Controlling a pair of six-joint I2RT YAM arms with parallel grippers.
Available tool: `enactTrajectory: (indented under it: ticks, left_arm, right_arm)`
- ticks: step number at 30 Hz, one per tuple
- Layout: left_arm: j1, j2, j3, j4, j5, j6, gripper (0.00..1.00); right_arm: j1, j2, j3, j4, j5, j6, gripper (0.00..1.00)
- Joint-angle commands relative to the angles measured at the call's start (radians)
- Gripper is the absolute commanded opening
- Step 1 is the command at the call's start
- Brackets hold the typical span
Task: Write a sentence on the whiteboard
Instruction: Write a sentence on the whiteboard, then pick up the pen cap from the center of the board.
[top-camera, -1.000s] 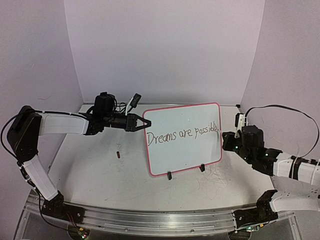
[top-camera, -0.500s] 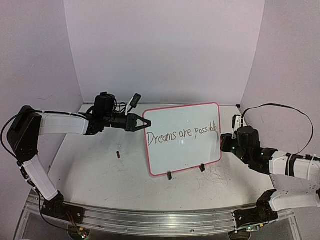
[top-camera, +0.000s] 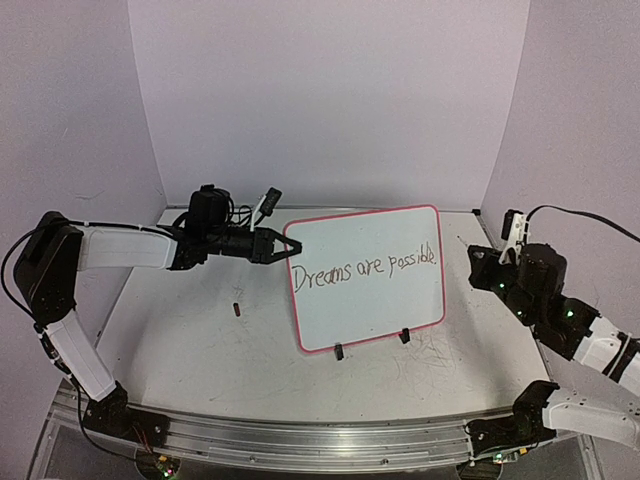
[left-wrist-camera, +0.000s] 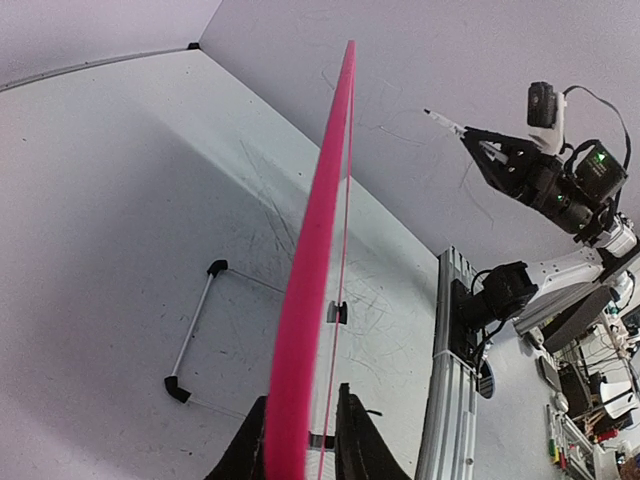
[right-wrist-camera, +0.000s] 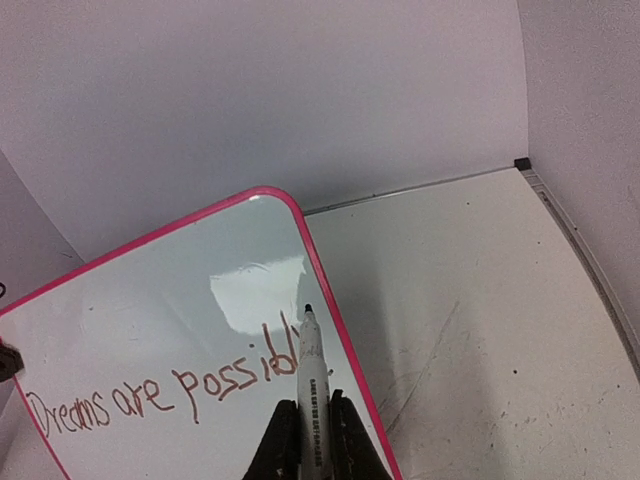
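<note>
Your whiteboard (top-camera: 365, 318) stands upright on its 2 black feet (top-camera: 339, 351) near the middle of the tabletop (top-camera: 200, 350), with its written face turned toward the arm bases. The sentence (top-camera: 365, 268), "Dreams are possible", runs in 1 line across the board's upper half.

Your left end effector (top-camera: 280, 245) is at the board's left edge, near the top corner. In the left wrist view its 2 fingers (left-wrist-camera: 352, 445) sit on either side of the pink rim (left-wrist-camera: 312, 250). You cannot tell whether they pinch it or merely flank it.

Your right end effector (right-wrist-camera: 312, 408) is clenched on a marker (right-wrist-camera: 312, 352). In the top view it is off to the board's right, apart from it, with the marker tip pointing toward the board's right edge.

A small dark piece (top-camera: 236, 309) lies on the tabletop left of the board, apart from it.
</note>
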Motion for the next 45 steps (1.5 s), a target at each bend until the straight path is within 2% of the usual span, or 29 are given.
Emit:
enactTrajectory:
  ticks: [1, 8, 11, 15, 18, 20, 24, 27, 33, 41, 45]
  left_arm:
    - [0.001, -0.066, 0.022, -0.023, -0.05, 0.024, 0.33]
    - [0.019, -0.126, 0.062, -0.119, -0.152, 0.061, 0.66]
    - [0.027, -0.16, 0.083, -0.19, -0.227, 0.062, 0.75]
    - [0.052, -0.278, -0.001, -0.226, -0.358, -0.009, 0.82]
    - [0.059, -0.404, -0.067, -0.346, -0.591, -0.094, 0.82]
    - [0.067, -0.467, -0.116, -0.433, -0.729, -0.201, 0.83]
    - [0.077, -0.481, -0.193, -0.517, -0.698, -0.313, 0.82]
    - [0.077, -0.378, -0.176, -0.568, -0.636, -0.322, 0.74]
    - [0.075, -0.189, -0.122, -0.595, -0.601, -0.298, 0.69]
    - [0.021, -0.032, -0.029, -0.723, -0.699, -0.238, 0.7]
    - [0.015, 0.024, -0.004, -0.751, -0.753, -0.209, 0.64]
  right_arm:
    - [-0.002, -0.021, 0.06, -0.039, 0.006, -0.055, 0.0]
    - [-0.003, -0.011, 0.113, -0.049, -0.064, -0.126, 0.0]
    - [-0.002, -0.007, 0.13, -0.038, -0.114, -0.156, 0.0]
    - [-0.003, -0.008, 0.124, 0.005, -0.166, -0.176, 0.0]
    - [-0.002, 0.007, 0.101, 0.039, -0.22, -0.19, 0.0]
    - [-0.001, 0.03, 0.086, 0.068, -0.262, -0.193, 0.0]
    - [-0.001, 0.078, 0.065, 0.123, -0.339, -0.2, 0.0]
    - [-0.002, 0.093, 0.053, 0.156, -0.364, -0.208, 0.0]
    - [-0.001, 0.103, 0.044, 0.167, -0.398, -0.226, 0.0]
    - [-0.002, 0.052, 0.003, 0.171, -0.41, -0.212, 0.0]
    - [-0.002, 0.019, -0.003, 0.166, -0.402, -0.214, 0.0]
